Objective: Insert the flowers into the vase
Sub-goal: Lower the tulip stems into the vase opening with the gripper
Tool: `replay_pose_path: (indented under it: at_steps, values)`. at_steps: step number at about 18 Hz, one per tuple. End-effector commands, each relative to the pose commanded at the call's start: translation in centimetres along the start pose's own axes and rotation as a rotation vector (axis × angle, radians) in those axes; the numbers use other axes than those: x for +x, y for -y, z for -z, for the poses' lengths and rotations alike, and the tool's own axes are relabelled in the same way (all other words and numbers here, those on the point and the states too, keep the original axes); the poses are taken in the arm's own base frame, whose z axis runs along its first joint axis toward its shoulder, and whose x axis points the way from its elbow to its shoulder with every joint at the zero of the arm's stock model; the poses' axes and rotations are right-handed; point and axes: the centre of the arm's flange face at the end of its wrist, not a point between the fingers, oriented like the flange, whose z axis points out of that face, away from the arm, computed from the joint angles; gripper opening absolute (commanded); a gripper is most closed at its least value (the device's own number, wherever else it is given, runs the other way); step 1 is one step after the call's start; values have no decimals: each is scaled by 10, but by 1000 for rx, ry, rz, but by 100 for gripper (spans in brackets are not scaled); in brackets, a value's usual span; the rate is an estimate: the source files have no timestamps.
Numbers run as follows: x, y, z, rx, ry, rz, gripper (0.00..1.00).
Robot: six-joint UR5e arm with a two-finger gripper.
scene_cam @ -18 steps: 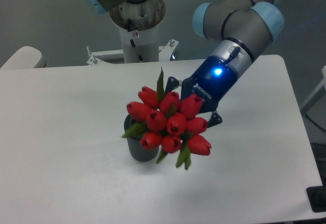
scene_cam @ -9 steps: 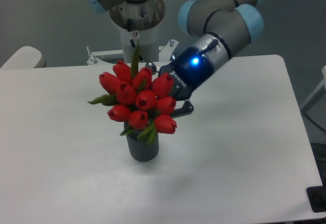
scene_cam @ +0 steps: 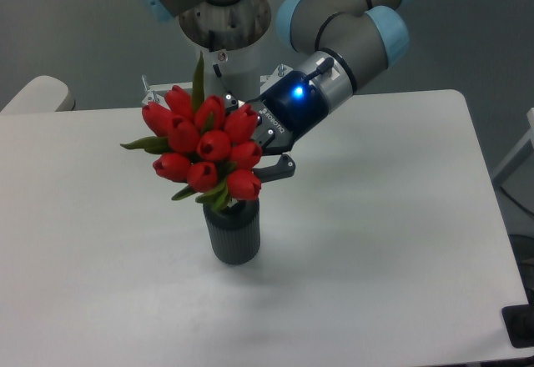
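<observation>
The flowers (scene_cam: 203, 148) are a tight bunch of red tulips with green leaves, and they sit a little left of the middle of the frame. They hang in the air right above the vase (scene_cam: 234, 231), with the lowest buds and leaves just over its round mouth. The vase is a small dark grey tube with ribbed sides, and it stands upright on the white worktop (scene_cam: 392, 242) near the middle of the frame. The end effector (scene_cam: 265, 157) comes in from the upper right and is tucked behind the bunch. It grips the flowers from the back, but the buds hide where its fingers meet the stems. A blue light glows on the arm (scene_cam: 334, 46) just behind it. Compared with half a second ago, the bunch has moved a bit more to the upper left and sits higher, so more of the vase shows under it. The arm has swung the same way. The vase has stayed in its place.
</observation>
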Motion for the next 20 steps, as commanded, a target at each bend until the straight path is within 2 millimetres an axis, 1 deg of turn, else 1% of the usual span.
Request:
replay_pose_path:
  at_steps: [2,3,6,11,16,20]
  values:
    - [0,-4,0,0,1,-21,35]
    - [2,-8,-1,-1,-2,-26,36]
    - [6,-32,2,-1,1,-62,37]
    - [15,-60,-1,-5,-5,-58,37]
    - [16,-72,0,-5,-4,-85,37]
    - [16,-85,10,-5,14,-98,37]
